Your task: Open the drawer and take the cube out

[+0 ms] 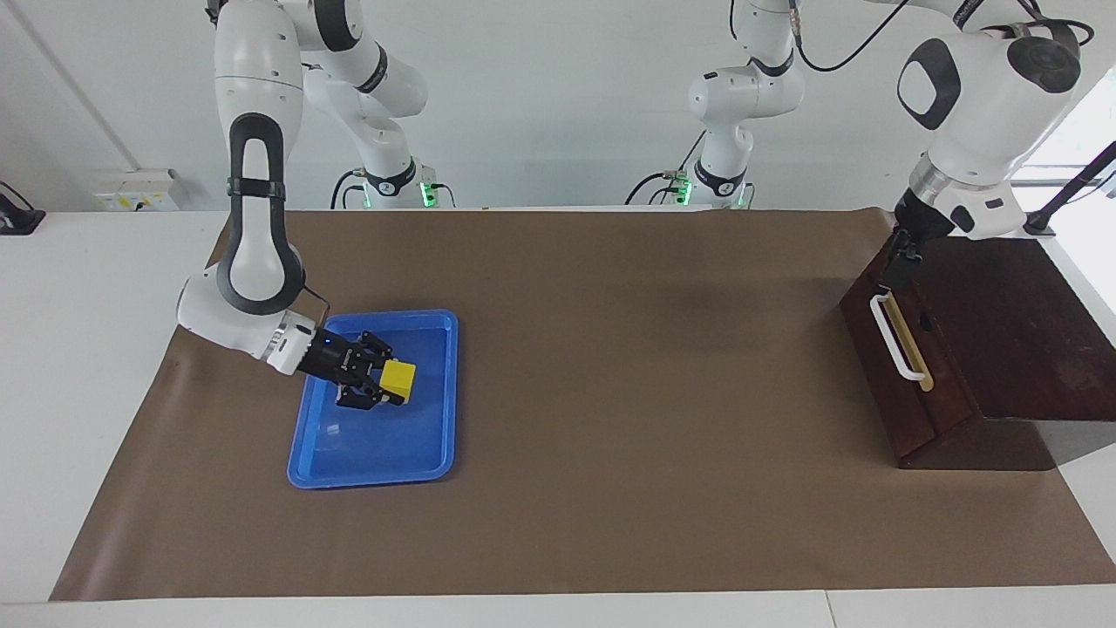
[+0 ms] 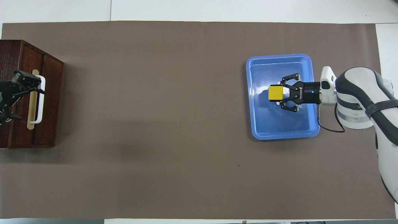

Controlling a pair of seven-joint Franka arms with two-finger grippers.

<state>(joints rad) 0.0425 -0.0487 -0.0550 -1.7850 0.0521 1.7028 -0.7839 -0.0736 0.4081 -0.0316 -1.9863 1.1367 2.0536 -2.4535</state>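
Right gripper (image 2: 281,94) with cube (image 2: 275,93) over blue tray (image 2: 279,134).

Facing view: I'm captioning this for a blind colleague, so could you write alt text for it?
The right gripper holds a yellow cube over a blue tray toward the right arm's end of a brown table mat. At the left arm's end, the left gripper hangs open above the shut drawer of a dark wooden cabinet.

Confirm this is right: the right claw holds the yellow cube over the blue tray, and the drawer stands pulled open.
One thing is wrong: the drawer is shut, its front flush with the cabinet in the facing view. The rest stands: the right claw holds the yellow cube over the blue tray.
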